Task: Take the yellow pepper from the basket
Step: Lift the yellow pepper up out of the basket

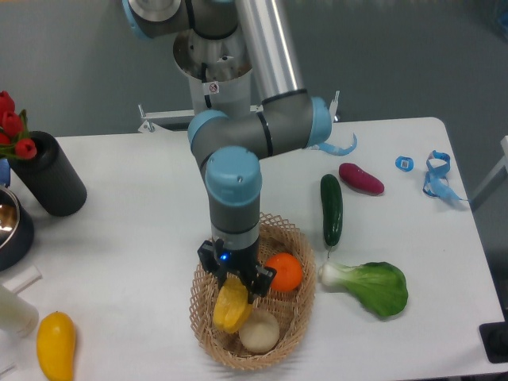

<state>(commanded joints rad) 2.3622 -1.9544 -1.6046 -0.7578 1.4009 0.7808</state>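
End effector (235, 287) is pointing straight down into the basket (298, 305), fingers pinching the top of the yellow pepper (231, 305). Pepper hangs right under my fingers, sitting over the basket's middle; can't really tell if its bottom is touching the weave or not. Just below and a bit to the right of it there's a pale beige round thing (259, 331), pretty much touching the pepper. Orange (284, 271) is right beside my fingers on the right, also in the basket. Further right, out on the counter (127, 206), a cucumber (331, 209) lies lengthwise and a bok choy (371, 286) sits near the basket rim. Purple eggplant (361, 178) is beyond the cucumber. Way off to my lower left is a smooth yellow fruit (55, 344), well apart from the basket.
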